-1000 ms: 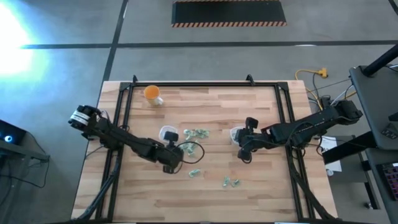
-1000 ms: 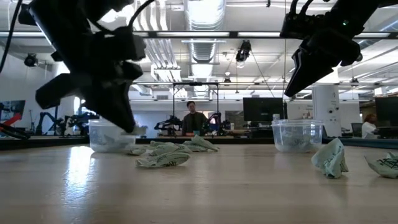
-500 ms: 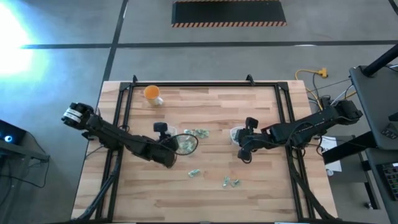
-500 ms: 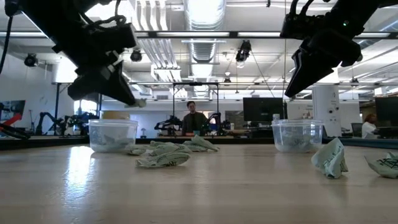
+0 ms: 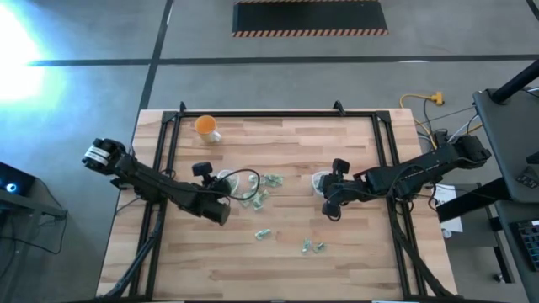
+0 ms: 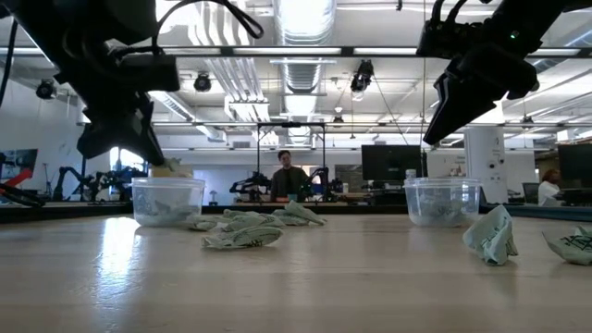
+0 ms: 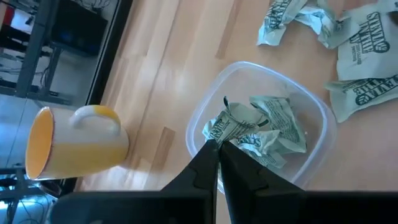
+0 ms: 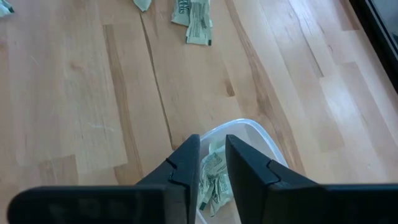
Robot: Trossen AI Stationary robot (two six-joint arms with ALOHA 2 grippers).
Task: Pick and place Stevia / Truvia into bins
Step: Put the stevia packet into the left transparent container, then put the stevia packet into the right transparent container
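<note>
My left gripper [image 7: 216, 146] is shut on a pale green and white sachet [image 6: 172, 168] and hovers over the left clear bin [image 7: 311, 155], which holds crumpled sachets [image 7: 273, 127]. In the high view it stands at that bin [image 5: 226, 178]. My right gripper [image 8: 212, 149] hangs nearly shut above the right bin [image 8: 258, 140], which also holds sachets. Loose sachets lie flat on the table: a pile beside the left bin [image 5: 265, 181] and a few nearer the front [image 5: 312, 246]. My left gripper pinches one crumpled sachet by its edge [image 7: 225, 124] between its two fingertips, coming slanting down from above. The sachet hangs below the fingers, lifted clear, just over the left bin's rim [image 6: 166, 181].
An orange cup [image 5: 206, 126] stands upright near the table's far left corner, also seen as the orange cup [image 7: 74, 146] close to the left bin. Black frame rails run along the table's left, right and far edges. Bare wood lies between the two bins.
My left gripper has risen from the table near the loose sachets and swung toward the far left, over the left bin, staying shut with a sachet carried along at its tips. The right arm has kept still.
</note>
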